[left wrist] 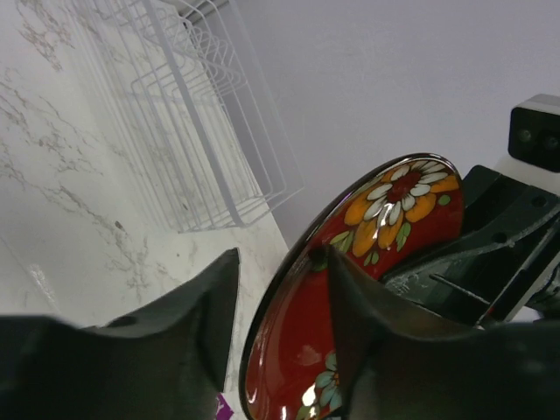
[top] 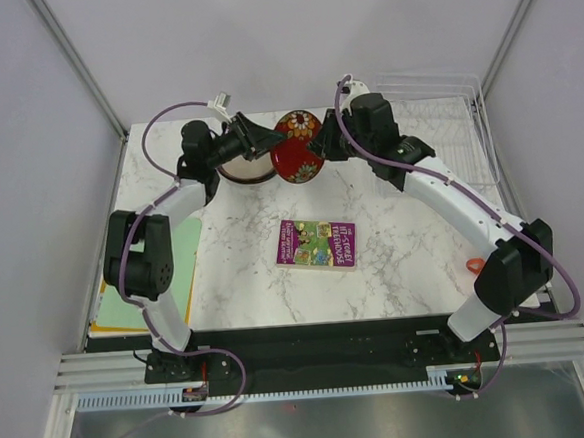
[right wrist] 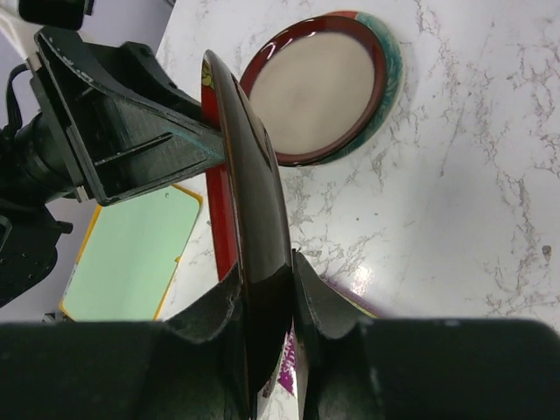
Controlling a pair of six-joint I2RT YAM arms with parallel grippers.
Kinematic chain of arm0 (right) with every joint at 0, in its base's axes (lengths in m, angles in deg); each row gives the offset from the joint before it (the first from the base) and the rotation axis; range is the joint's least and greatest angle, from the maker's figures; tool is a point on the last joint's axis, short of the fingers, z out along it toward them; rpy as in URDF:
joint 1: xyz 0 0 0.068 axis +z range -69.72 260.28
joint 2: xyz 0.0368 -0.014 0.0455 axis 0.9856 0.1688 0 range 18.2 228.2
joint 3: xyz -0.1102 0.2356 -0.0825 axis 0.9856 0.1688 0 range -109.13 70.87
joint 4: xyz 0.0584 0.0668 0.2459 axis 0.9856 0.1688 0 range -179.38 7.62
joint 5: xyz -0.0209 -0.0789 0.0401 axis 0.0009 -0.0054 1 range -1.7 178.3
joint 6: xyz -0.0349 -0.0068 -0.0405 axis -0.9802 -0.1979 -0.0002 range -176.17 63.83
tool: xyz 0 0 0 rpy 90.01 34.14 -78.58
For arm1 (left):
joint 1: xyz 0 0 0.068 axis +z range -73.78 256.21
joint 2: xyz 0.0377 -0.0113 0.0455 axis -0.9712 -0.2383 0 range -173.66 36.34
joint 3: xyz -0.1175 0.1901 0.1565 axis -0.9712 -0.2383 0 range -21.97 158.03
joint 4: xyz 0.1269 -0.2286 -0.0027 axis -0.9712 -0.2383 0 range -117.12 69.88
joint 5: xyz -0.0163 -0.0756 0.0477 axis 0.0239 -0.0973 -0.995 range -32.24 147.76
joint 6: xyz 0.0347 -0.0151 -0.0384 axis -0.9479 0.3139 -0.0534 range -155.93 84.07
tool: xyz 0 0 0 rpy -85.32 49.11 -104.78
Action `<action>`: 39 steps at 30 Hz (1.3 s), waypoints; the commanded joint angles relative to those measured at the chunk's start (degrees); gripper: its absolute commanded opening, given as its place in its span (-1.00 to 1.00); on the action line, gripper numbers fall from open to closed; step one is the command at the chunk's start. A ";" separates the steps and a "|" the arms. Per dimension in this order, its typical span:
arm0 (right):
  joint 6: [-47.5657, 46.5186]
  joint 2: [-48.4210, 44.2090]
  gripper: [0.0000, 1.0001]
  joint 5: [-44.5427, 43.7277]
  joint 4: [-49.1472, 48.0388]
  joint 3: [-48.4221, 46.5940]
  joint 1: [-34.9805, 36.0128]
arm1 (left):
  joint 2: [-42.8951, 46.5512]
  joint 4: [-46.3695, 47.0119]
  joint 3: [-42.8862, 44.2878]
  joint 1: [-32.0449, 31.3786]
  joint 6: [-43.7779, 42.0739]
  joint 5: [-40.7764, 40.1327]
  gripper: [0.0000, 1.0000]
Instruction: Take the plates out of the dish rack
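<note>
A dark plate with a glossy red face and painted flowers hangs on edge above the table's far middle. My right gripper is shut on its rim from the right. My left gripper straddles the opposite rim: one finger lies against the red face, while the other stands a little off the dark back. Below it, a brown plate with a cream centre lies flat on another plate whose teal and coral edge shows. The see-through dish rack stands at the far right corner with no plate in it.
A purple book lies mid-table. A green board with a yellow edge sits at the left edge. A small orange object rests by the right arm's base. White walls close in on three sides.
</note>
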 commanded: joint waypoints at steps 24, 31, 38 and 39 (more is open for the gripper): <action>0.55 7.63 -0.29 -0.57 -6.60 -7.37 0.08 | -2.17 8.18 -2.98 0.71 2.51 11.00 -0.95; 0.28 6.23 0.40 -1.91 -6.07 -5.00 -5.01 | -3.66 -4.17 2.46 4.74 -5.60 7.39 -0.95; 0.02 6.66 0.47 -1.12 -6.07 -3.24 -9.49 | -8.49 -4.96 6.16 9.14 -5.16 6.69 -0.95; -0.16 6.23 0.48 -1.21 -6.07 -2.80 -9.76 | -9.11 -5.66 6.95 9.67 -5.42 6.60 -0.96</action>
